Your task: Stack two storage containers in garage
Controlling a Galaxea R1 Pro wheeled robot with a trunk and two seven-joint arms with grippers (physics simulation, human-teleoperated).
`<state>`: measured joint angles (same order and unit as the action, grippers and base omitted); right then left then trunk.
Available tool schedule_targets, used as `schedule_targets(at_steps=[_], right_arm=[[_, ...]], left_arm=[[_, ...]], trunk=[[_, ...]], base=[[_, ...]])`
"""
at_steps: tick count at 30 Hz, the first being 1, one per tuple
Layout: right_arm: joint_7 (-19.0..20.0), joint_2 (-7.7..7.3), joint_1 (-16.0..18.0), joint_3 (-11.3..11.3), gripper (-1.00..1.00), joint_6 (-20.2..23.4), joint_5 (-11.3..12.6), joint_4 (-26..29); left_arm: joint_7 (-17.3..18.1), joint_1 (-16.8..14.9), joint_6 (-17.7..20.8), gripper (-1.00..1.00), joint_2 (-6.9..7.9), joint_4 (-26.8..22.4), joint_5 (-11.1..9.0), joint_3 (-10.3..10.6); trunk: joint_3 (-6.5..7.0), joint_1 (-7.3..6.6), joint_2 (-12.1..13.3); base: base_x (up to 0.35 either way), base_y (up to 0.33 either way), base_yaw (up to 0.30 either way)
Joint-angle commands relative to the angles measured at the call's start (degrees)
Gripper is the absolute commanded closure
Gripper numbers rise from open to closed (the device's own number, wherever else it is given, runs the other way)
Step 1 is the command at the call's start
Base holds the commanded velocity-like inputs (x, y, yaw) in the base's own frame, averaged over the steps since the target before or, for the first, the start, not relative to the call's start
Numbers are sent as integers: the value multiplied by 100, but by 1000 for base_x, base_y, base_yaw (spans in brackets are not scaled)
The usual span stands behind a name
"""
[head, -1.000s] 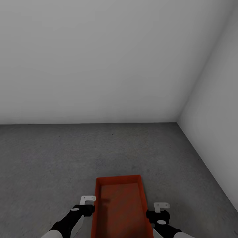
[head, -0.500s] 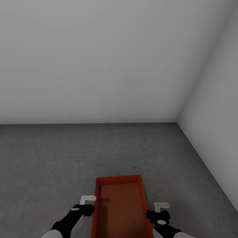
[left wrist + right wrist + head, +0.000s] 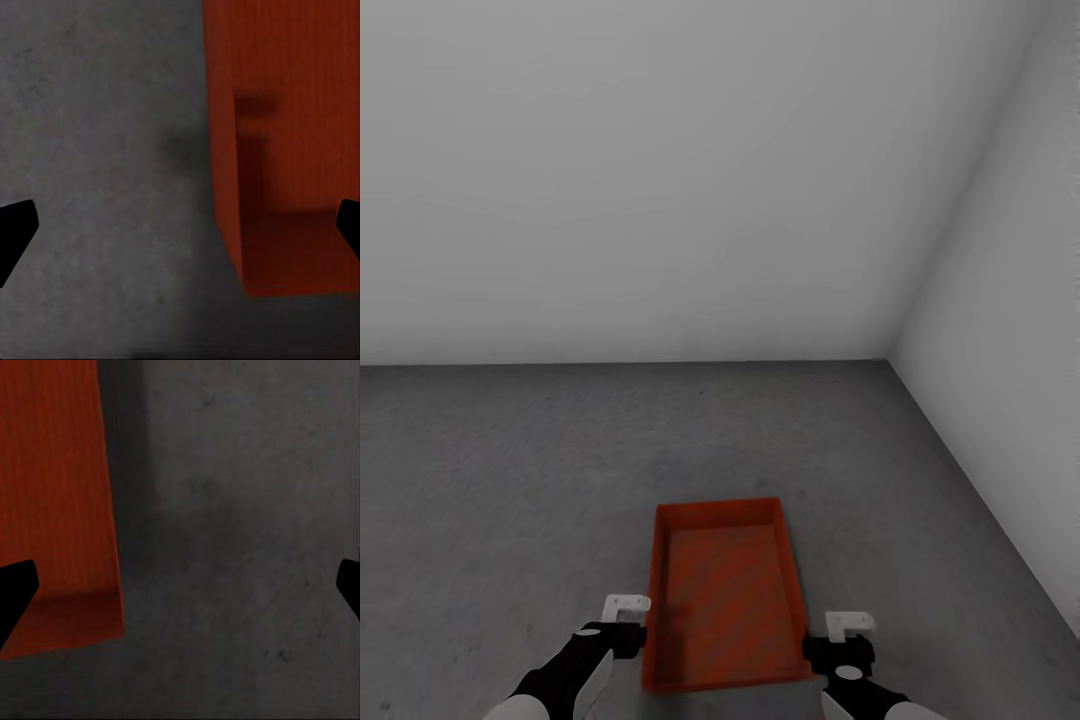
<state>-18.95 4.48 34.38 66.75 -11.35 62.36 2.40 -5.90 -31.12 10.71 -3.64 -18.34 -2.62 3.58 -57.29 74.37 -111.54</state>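
One red-orange storage container (image 3: 725, 595) lies open-topped on the dark grey garage floor (image 3: 510, 480), lengthwise away from me. My left gripper (image 3: 626, 612) hangs just off its left wall and my right gripper (image 3: 848, 632) just off its right wall, neither touching it. In the left wrist view the container (image 3: 289, 127) stands beside the open left gripper (image 3: 180, 229), whose dark fingertips (image 3: 13, 234) are spread wide over bare floor and part of the container. The right wrist view shows the container (image 3: 52, 495) at one side and the open right gripper (image 3: 180, 589) holding nothing.
A plain grey-white wall (image 3: 660, 180) runs across ahead and meets a second wall (image 3: 1020, 350) in a corner at the right. Bare floor stretches to the left of the container and ahead of it.
The whole view has shifted a little. The container now sits higher in view and farther from me, with its near end in sight. Both grippers keep their places beside it.
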Motion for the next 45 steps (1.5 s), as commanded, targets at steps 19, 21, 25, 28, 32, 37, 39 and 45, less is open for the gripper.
schedule_targets(at_steps=[19,21,25,28,32,37,39,45], right_arm=[[-129,16,-1,48,-100,-103,57,6],[-134,17,0,48,-100,-151,57,6],[-178,18,-1,48,-100,-188,57,6],[-187,18,-1,50,-100,-194,57,6],[-188,18,0,56,-100,-196,57,6],[-298,30,0,55,-100,-251,57,6],[-386,38,-1,58,-100,-298,57,6],[-455,47,0,65,-100,-328,57,6]], left_arm=[[-23,0,-35,-100,3,-3,-28,51],[-19,0,-36,-100,3,-3,-28,49],[-17,0,-40,-100,3,-3,-28,53],[-18,0,-42,-100,3,-3,-26,55],[-23,0,-42,-100,8,-7,-22,55],[-25,0,-42,-100,8,-4,-23,56],[-25,0,-42,-100,5,-3,-25,56],[-25,0,-42,-100,4,-3,-28,57]], trunk=[[6,-4,-2],[20,-4,-2],[52,-4,-2],[74,-4,-2],[85,-4,-2],[94,-4,-2],[110,-4,-2],[163,-4,-2]], base=[[-91,0,0],[0,0,0],[0,0,0],[0,0,0],[0,0,0],[0,0,0],[0,0,0],[0,0,0]])
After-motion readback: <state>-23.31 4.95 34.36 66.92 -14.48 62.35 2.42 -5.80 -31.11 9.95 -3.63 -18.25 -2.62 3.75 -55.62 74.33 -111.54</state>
